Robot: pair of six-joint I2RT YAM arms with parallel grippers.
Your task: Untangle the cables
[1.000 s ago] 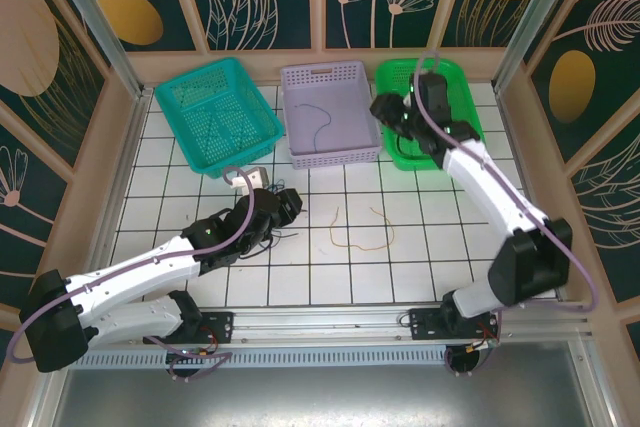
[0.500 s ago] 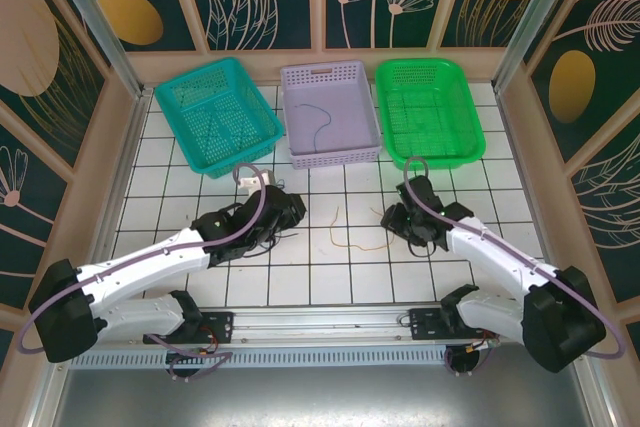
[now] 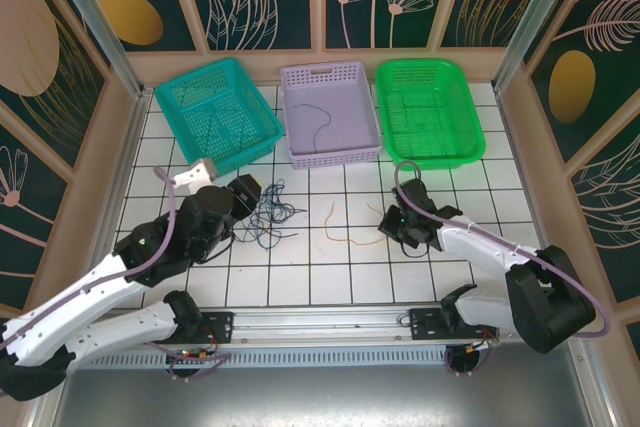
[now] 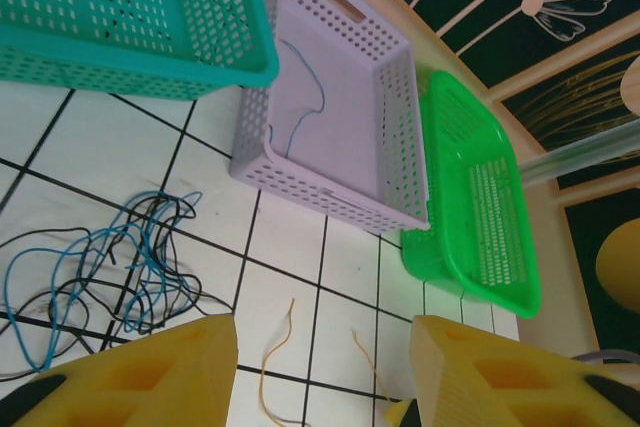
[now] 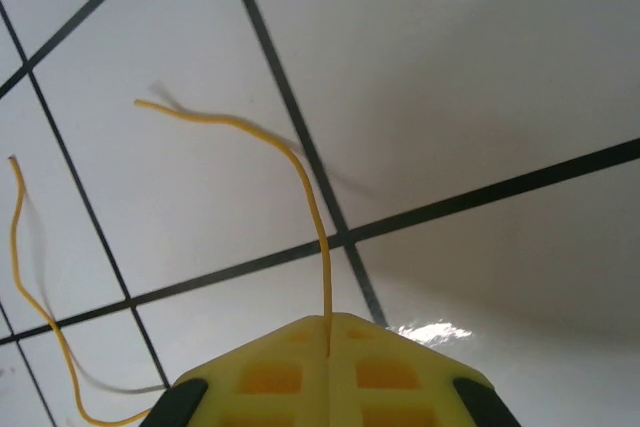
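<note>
The right hand (image 5: 328, 332) is pinched shut on a yellow wire (image 5: 300, 172), partway along it. The wire rises from between its tips and curves away over the tabletop (image 5: 480, 67). The yellow strand (image 5: 25, 277) to the left is part of the same wire as far as I can see.

The step looks like carrying this freed wire off to a basket. The grip sits close to the wire's end, so it could slip. It seems best to lift slowly and straight up, let both loose lengths hang free, and only then swing away.

The left hand (image 4: 322, 372) stands half open with nothing between its tips. It is just left of the tangle (image 4: 110, 257) of blue and black cables, which lies on the tabletop left of centre. It should stay off that tangle until the yellow wire is clear.

At the far middle, the lilac basket (image 4: 330, 192) holds one blue wire (image 4: 312, 97). Which basket suits the yellow wire I cannot tell.
</note>
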